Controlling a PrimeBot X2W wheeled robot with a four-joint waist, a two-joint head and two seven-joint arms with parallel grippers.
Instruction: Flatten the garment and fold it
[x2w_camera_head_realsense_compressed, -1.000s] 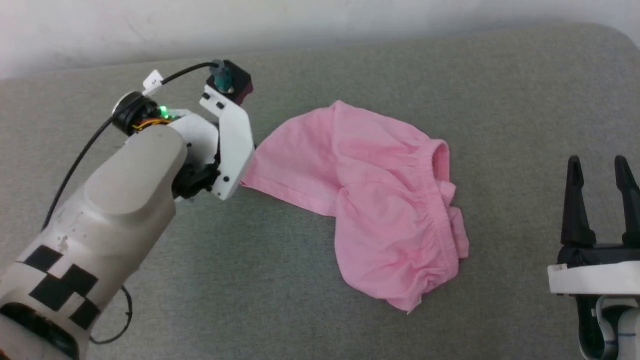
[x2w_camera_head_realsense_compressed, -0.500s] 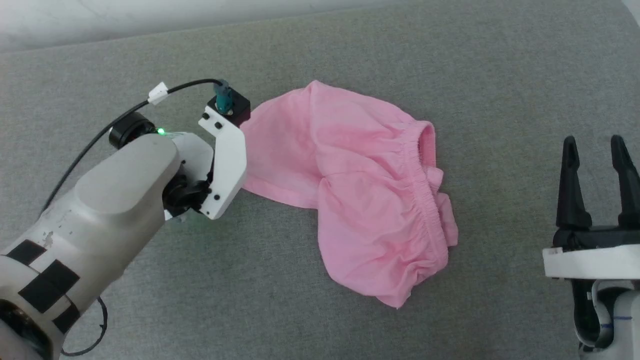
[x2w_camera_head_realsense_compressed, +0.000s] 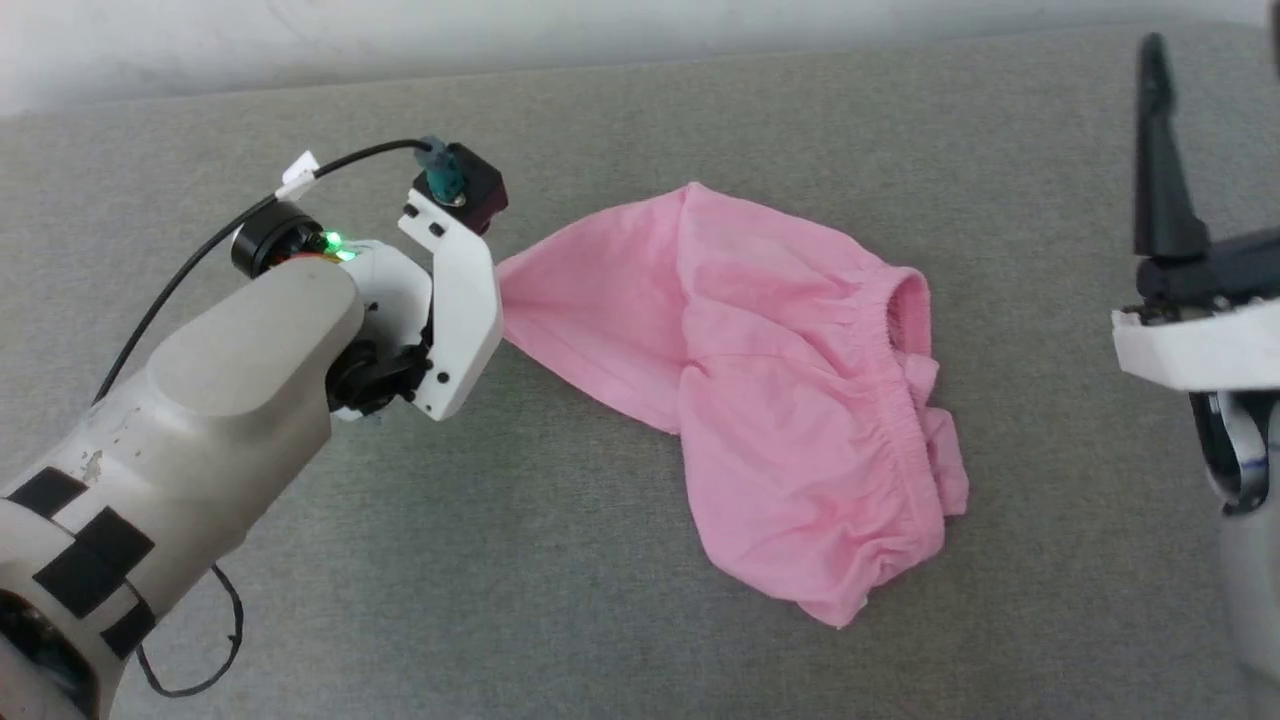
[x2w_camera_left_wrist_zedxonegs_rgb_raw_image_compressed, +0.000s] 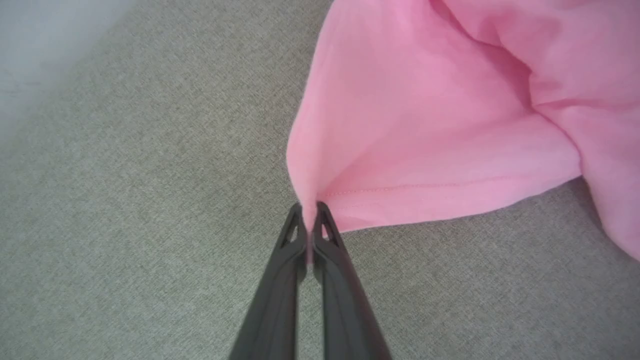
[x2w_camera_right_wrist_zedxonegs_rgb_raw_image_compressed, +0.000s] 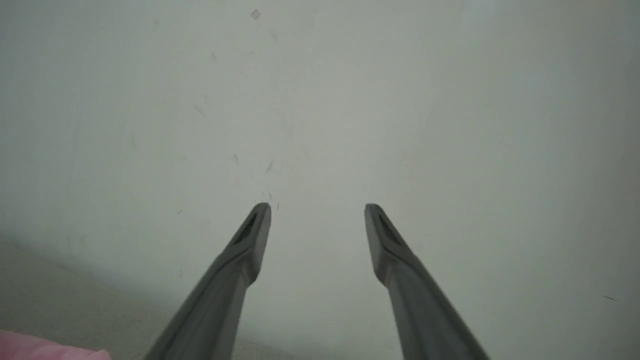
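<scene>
Worktop (x2w_camera_head_realsense_compressed: 560, 560): a wide grey cloth-covered surface with a pale wall (x2w_camera_right_wrist_zedxonegs_rgb_raw_image_compressed: 320, 100) behind it. It carries the one piece of clothing.

Garment (x2w_camera_head_realsense_compressed: 790, 400): pink shorts lying rumpled about the middle of the worktop, not yet flat. One leg is drawn out to a point on the robot's left, and the rest is heaped toward the right and near side.

Long axis: runs from that pulled-out point on the left across to the bunched end on the right.

Right gripper (x2w_camera_right_wrist_zedxonegs_rgb_raw_image_compressed: 317, 206): jaws spread wide and holding nothing. It is raised clear of the worktop at the right edge and points at the wall, apart from the cloth.

Left gripper (x2w_camera_left_wrist_zedxonegs_rgb_raw_image_compressed: 310, 206): fingers pressed together, pinching the corner of the leg. The cloth fans away from it toward the right.

Waistband (x2w_camera_head_realsense_compressed: 900, 400): gathered elastic at the right end, folded over on itself, on the side closer to the right gripper.

Hem (x2w_camera_left_wrist_zedxonegs_rgb_raw_image_compressed: 400, 189): a stitched edge leading straight out of the pinch.

What the next move turns on: I'd say the left arm holds one end of the axis. The free waistband end lies nearer the right arm, which would need to come down to it.
</scene>
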